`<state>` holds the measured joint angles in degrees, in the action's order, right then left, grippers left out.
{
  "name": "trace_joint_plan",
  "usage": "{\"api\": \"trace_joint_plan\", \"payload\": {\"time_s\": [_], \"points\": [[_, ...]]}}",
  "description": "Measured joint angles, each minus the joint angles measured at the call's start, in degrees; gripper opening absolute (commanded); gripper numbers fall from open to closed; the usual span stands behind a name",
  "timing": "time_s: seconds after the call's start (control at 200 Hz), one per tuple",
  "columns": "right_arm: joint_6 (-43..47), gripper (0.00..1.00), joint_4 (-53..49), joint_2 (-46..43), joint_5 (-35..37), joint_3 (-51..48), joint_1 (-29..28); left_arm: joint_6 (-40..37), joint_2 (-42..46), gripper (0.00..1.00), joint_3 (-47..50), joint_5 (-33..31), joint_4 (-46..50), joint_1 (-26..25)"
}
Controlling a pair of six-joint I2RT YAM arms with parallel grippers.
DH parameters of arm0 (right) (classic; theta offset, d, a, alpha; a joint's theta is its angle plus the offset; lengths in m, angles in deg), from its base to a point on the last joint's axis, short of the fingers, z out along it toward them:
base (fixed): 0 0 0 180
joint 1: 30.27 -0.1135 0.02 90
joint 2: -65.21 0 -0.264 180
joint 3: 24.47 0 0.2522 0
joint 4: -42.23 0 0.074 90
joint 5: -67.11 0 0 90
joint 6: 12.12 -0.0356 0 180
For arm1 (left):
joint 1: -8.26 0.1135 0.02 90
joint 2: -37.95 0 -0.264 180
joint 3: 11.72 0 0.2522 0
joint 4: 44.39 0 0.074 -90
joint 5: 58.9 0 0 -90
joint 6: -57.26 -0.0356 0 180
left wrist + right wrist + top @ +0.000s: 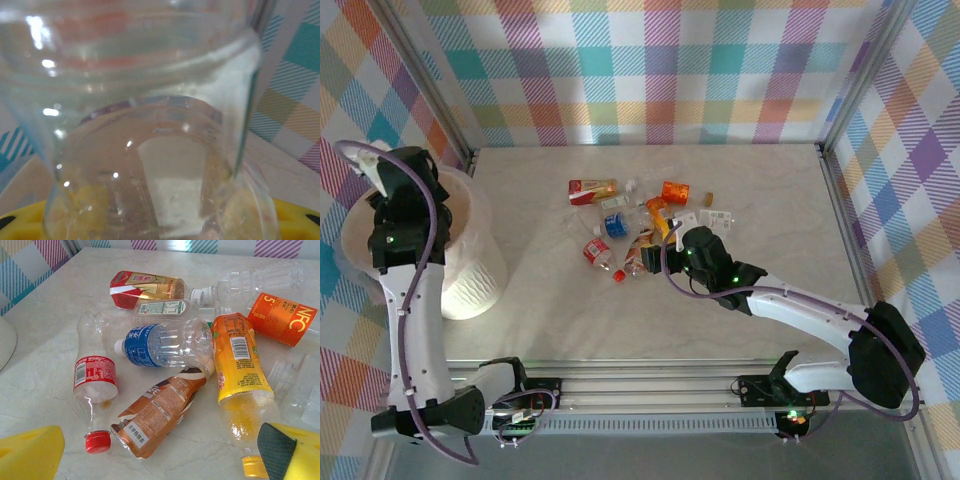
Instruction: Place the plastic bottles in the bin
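The work is in hand but most of it is left. The left hand (392, 182) hangs over the open mouth of the bin (472, 272), which stands at the left edge of the tabletop (770, 190). In the left wrist view a clear bottle (150, 125) sits hard against the lens between the yellow fingers, so I judge that hand to be clamped on it and the bottle not yet dropped. What lies inside the bin cannot be made out. The rest of the plastic bottles (630, 225) lie in a loose heap near the middle of the tabletop. Among them are a blue-labelled bottle (165, 342), a red-labelled bottle (95, 380) with a red cap, a brown coffee bottle (160, 412), a yellow-orange bottle (240, 360), an orange NFC bottle (282, 317) and a red-and-gold bottle (145, 287). Several touch or overlap. The right hand (160, 440) hovers just above the near side of the heap, spread wide and grasping nothing. The heap is well apart from the frame rails, and bare tabletop lies between it and the bin, so the carry has free room. The crowding within the heap is the tighter matter.
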<state>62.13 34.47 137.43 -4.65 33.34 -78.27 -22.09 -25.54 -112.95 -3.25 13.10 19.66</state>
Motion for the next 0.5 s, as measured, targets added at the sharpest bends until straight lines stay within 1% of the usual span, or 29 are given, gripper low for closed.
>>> {"api": "trace_joint_plan", "payload": {"time_s": [0.23, 0.37, 0.5], "points": [[0.37, 1.0, 0.0, -0.04, 0.15, 0.0, 0.0, 3.1, -0.11, 0.49, 4.11, 5.49, 2.29, 8.37], [0.11, 1.0, 0.28, -0.07, 0.15, -0.13, -0.02, 3.72, -0.68, 0.49, 5.57, 7.34, 3.26, 10.54], [-0.31, 1.0, 0.52, -0.07, 0.15, -0.28, 0.0, 3.69, -1.09, 0.49, 6.58, 7.76, 4.48, 11.89]]}}
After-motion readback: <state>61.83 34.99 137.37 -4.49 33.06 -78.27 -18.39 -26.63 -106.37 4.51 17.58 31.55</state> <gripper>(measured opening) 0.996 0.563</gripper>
